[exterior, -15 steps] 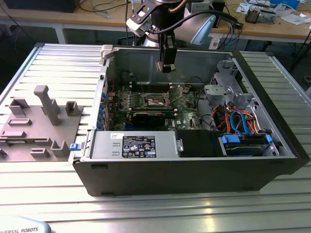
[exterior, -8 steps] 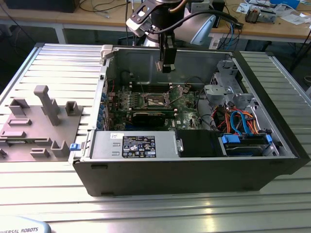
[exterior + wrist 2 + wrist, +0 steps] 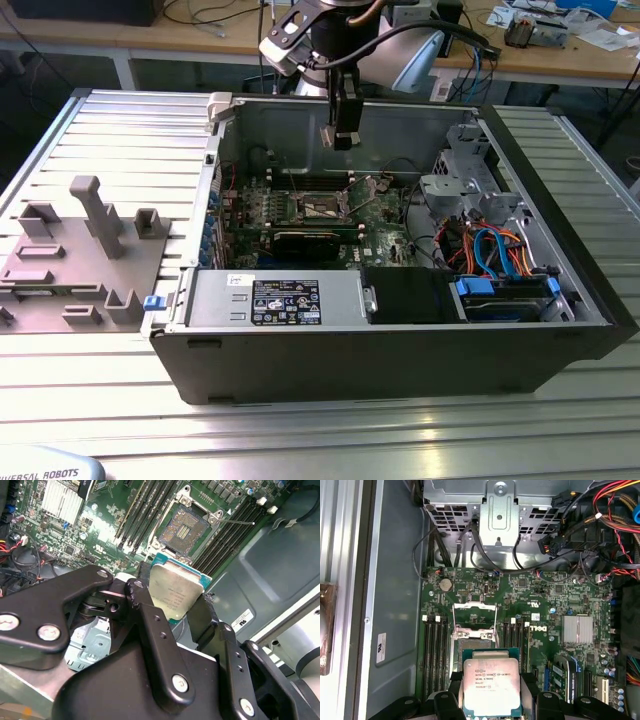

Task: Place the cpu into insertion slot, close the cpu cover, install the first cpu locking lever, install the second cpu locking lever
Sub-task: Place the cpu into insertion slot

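My gripper (image 3: 343, 138) hangs inside the open computer case, above the green motherboard, and is shut on the cpu. The cpu (image 3: 175, 592) (image 3: 491, 685) is a flat silver-topped square chip with a green edge, clamped between the two black fingers (image 3: 142, 610). The insertion slot (image 3: 473, 641) (image 3: 186, 527) (image 3: 322, 208) lies bare below and slightly ahead of the chip, with a dark centre and a shiny rim. The cpu cover (image 3: 474, 611), a thin metal frame, stands flipped open at the slot's far side. A thin wire lever (image 3: 239, 523) sticks out beside the slot.
Long black memory slots (image 3: 434, 647) flank the socket on both sides. A finned heatsink (image 3: 577, 629), a metal drive cage (image 3: 497, 515) and bundled cables (image 3: 600, 530) crowd the board's edges. Case walls (image 3: 400, 350) surround it. A grey fixture (image 3: 90, 250) sits at the exterior view's left.
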You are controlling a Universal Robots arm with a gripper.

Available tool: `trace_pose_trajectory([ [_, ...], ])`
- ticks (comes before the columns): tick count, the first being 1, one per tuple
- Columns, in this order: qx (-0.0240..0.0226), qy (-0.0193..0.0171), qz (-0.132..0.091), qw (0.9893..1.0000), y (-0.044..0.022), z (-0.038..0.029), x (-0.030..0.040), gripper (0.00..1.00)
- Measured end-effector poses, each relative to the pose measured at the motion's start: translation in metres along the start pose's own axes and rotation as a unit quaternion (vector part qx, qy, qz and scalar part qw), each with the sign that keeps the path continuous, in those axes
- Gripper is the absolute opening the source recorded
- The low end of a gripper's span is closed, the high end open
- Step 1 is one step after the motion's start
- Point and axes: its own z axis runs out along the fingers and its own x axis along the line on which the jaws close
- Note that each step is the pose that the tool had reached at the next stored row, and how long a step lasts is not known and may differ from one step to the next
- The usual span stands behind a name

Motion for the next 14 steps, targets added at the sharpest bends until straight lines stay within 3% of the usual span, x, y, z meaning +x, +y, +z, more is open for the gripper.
trace_pose_trajectory([
  [14,-0.0002,-0.0005,0.007,1.0000,0.0000,0.0000,0.0000,0.54],
])
